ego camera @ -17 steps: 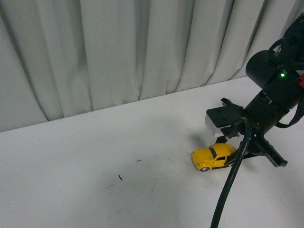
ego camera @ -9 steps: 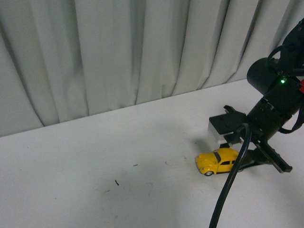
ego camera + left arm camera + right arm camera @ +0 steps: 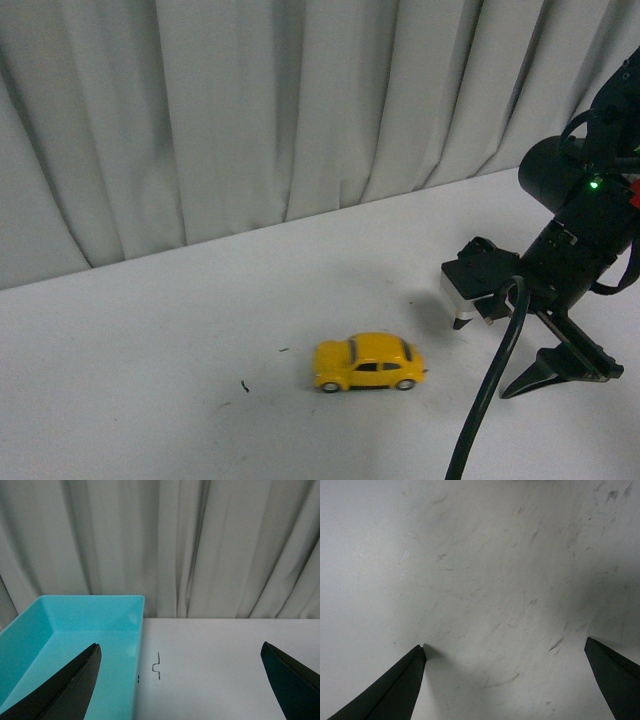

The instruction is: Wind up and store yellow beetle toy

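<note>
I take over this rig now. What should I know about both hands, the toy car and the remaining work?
Left hand: open, empty, facing the turquoise bin.
Right hand: open, empty, low over the table.
Yellow beetle toy: free on its wheels on the table, left of the right hand; a second ago it was between that hand's fingers.
Done: toy released, apparently wound.
To do: pick it up and store it, probably in the bin.

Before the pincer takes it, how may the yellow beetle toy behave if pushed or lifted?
The yellow beetle toy stands on its wheels on the smooth table, so a nudge along its length would probably send it rolling. Its glossy, rounded body may slip in a grasp. It looks small and rigid, so it is likely light.
</note>
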`<move>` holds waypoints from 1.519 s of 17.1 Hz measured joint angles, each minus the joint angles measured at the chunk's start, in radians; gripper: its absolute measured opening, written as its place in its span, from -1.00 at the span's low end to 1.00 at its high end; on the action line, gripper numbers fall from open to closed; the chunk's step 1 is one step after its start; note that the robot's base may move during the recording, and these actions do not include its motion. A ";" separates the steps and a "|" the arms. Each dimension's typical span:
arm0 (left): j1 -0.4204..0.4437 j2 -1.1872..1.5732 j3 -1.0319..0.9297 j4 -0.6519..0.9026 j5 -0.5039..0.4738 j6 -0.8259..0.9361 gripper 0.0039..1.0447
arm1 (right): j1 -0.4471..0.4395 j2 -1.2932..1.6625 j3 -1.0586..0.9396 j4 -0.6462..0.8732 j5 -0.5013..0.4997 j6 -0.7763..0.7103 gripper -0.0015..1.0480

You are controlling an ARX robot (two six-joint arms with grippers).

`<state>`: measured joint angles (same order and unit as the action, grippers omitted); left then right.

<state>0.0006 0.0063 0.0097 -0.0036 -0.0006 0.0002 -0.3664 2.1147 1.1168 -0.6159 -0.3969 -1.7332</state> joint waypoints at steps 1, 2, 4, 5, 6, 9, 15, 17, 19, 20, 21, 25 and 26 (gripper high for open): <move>0.000 0.000 0.000 0.000 0.000 0.000 0.88 | 0.000 0.000 0.000 0.002 0.000 0.000 0.87; 0.000 0.000 0.000 0.000 0.000 0.000 0.88 | 0.000 0.000 0.000 0.003 0.000 0.001 0.87; 0.000 0.000 0.000 0.000 0.000 0.000 0.88 | 0.000 0.000 -0.002 0.006 -0.001 0.002 0.87; 0.000 0.000 0.000 0.000 0.000 0.000 0.88 | 0.000 0.000 -0.002 0.008 -0.001 0.003 0.87; 0.000 0.000 0.000 0.000 0.000 0.000 0.88 | 0.000 -0.001 -0.005 0.012 -0.001 0.005 0.87; 0.000 0.000 0.000 0.000 0.000 0.000 0.88 | 0.000 -0.003 -0.009 0.018 -0.004 0.008 0.87; 0.000 0.000 0.000 0.000 0.000 0.000 0.88 | 0.001 -0.009 -0.015 0.026 -0.004 0.008 0.87; 0.000 0.000 0.000 0.000 0.000 0.000 0.88 | 0.001 -0.014 -0.021 0.026 -0.005 0.008 0.87; 0.000 0.000 0.000 0.000 0.000 0.000 0.88 | 0.008 -0.025 -0.031 0.035 -0.016 0.007 0.87; 0.000 0.000 0.000 0.000 0.000 0.000 0.88 | 0.017 -0.038 -0.039 0.048 -0.033 0.005 0.87; 0.000 0.000 0.000 0.000 0.000 0.000 0.88 | 0.028 -0.063 -0.039 0.053 -0.043 0.004 0.87; 0.000 0.000 0.000 0.000 0.000 0.000 0.88 | 0.069 -0.276 0.019 0.101 -0.127 0.000 0.87; 0.000 0.000 0.000 0.000 0.000 0.000 0.88 | 0.080 -0.346 0.050 0.108 -0.170 -0.004 0.87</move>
<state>0.0006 0.0063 0.0101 -0.0036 -0.0006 0.0002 -0.2859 1.7691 1.1667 -0.5083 -0.5667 -1.7370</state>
